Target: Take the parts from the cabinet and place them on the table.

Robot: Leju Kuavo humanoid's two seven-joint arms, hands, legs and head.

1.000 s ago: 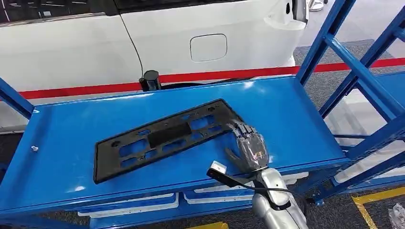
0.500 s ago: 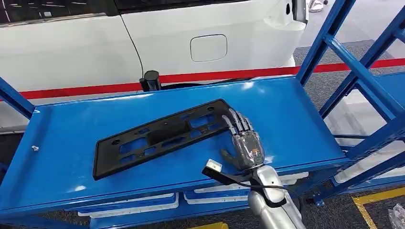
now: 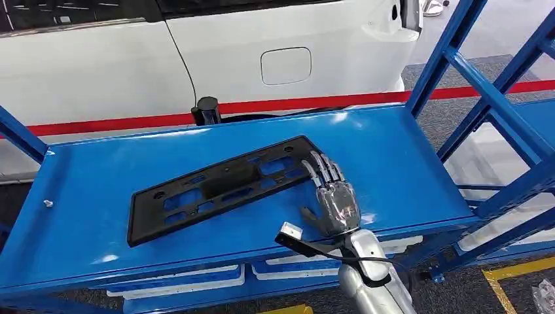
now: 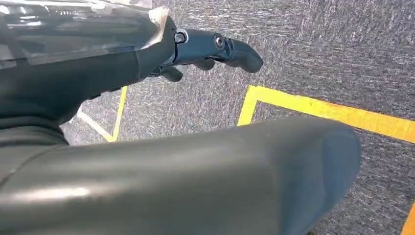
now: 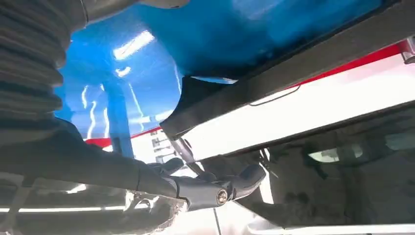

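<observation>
Flat on the blue shelf lay the black plastic part, set at a slant. At its near right corner the right robot hand rested with fingers spread, tips above the part's edge, gripping nothing. Meanwhile the left robot hand hung over grey carpet, fingers loosely curled, holding nothing.
</observation>
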